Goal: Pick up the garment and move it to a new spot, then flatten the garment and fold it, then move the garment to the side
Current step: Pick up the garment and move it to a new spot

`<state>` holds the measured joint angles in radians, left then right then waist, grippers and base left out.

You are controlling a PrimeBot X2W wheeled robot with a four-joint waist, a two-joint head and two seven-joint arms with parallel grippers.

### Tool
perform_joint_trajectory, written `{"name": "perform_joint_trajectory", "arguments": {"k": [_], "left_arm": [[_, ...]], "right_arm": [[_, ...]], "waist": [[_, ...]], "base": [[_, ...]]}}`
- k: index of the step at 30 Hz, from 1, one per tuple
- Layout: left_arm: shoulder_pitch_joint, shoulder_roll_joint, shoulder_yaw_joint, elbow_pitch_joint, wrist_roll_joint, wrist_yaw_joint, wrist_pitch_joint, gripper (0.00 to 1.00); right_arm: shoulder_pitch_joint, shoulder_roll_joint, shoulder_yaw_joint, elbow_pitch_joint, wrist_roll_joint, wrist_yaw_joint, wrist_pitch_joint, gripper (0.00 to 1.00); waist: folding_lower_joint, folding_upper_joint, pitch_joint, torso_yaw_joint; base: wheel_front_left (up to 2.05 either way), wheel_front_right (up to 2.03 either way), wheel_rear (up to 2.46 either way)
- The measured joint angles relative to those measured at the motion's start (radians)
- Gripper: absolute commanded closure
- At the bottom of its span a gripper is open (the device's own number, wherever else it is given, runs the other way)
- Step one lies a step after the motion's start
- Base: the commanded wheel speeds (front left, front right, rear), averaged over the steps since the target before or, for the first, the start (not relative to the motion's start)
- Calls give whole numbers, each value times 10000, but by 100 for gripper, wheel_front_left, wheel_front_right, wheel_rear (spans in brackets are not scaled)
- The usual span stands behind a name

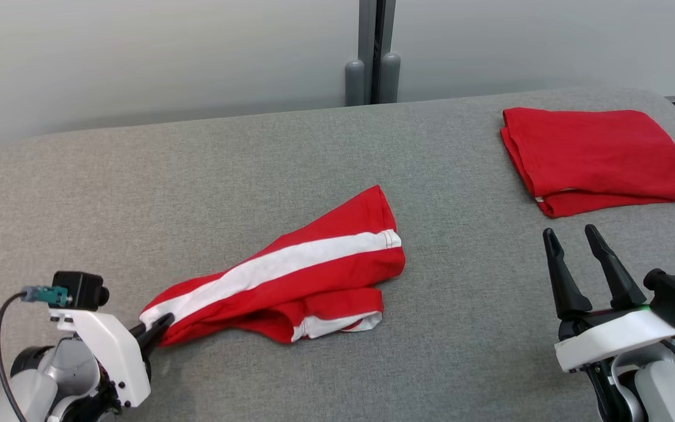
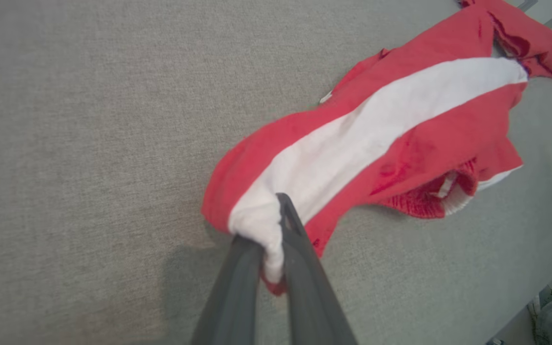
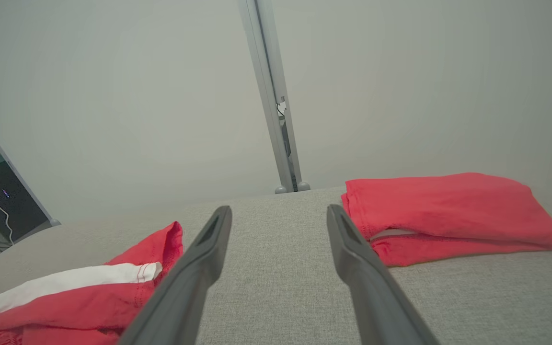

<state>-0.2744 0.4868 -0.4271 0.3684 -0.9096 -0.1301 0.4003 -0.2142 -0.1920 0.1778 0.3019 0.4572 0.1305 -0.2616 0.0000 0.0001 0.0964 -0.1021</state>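
A red garment [image 1: 290, 281] with a broad white stripe lay crumpled on the grey padded surface [image 1: 255, 164], a little left of the middle in the head view, with one end reaching up and to the right and the other end drawn down toward the lower left. The left gripper [image 1: 159, 328] was closed on that lower-left end. In the left wrist view its two dark fingers [image 2: 300, 268] pinched a bunched fold of the white stripe, with a bit of red hem poking out below the pinch, and the garment [image 2: 376, 139] trailed away from the left gripper [image 2: 264, 225] across the surface, rumpled and folded over on itself at its far edge. The right gripper [image 1: 569, 231] stood at the lower right with its fingers spread wide and nothing between them, well apart from the garment. A folded red cloth [image 1: 595, 155] lay at the far right of the surface, just beyond the right gripper's fingertips. In the right wrist view the open right gripper [image 3: 278, 211] pointed between the garment [image 3: 89, 287] on the left and the folded red cloth [image 3: 443, 206] on the right, touching neither. A pale wall with a grey upright post [image 1: 372, 53] rose behind the surface.
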Motion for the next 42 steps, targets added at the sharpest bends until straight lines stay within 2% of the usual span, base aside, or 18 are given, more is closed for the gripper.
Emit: {"name": "perform_joint_trajectory", "arguments": {"k": [2,3,8,13,17,22,26,28,29,35,41,42], "left_arm": [[2,-123,-115,407,-2,0,-324,52],[0,-199,-148,566,-42,0,-483,0],[-36,-339,-324,897,-82,0,-1363,0],[-60,-282,-332,589,-224,0,-2084,0],[-56,245,81,146,-98,25,-2867,0],[71,704,708,-1053,198,631,-3777,0],[487,876,1212,-1977,694,1473,-4788,0],[923,688,1409,-2502,941,2027,-5428,0],[923,688,1409,-2502,941,2027,-5428,0],[1701,29,1430,-2874,1603,2813,-6347,0],[2294,-727,1732,-2894,2337,3089,-6606,0],[2376,-1091,1994,-3043,2736,3106,-6617,0]], "right_arm": [[3,-40,40,25,0,0,0,0],[3,-58,56,33,0,0,0,0],[81,-159,159,54,25,0,0,0],[169,-201,198,73,29,0,0,0],[193,-217,207,73,29,0,0,0],[208,-207,190,23,29,0,0,0],[193,-140,155,-52,27,0,0,0],[193,-52,111,-174,23,0,0,0],[193,-52,111,-174,23,0,0,0],[251,-4,-58,-297,-31,0,0,0],[430,157,-311,-596,-255,0,0,0],[558,259,-477,-721,-303,0,0,0]], "waist": [[0,0,-44,34],[0,0,-61,51],[0,0,-146,132],[0,0,-224,180],[0,0,-288,236],[0,0,-304,329],[0,0,-198,382],[0,0,-137,408],[0,0,-137,408],[0,0,-38,486],[0,0,-80,473],[0,0,-99,517]], "base": [[0,0,0],[0,0,0],[0,0,0],[0,0,0],[0,0,0],[0,0,0],[0,0,0],[0,0,0],[0,0,0],[0,0,0],[0,0,0],[0,0,0]]}}
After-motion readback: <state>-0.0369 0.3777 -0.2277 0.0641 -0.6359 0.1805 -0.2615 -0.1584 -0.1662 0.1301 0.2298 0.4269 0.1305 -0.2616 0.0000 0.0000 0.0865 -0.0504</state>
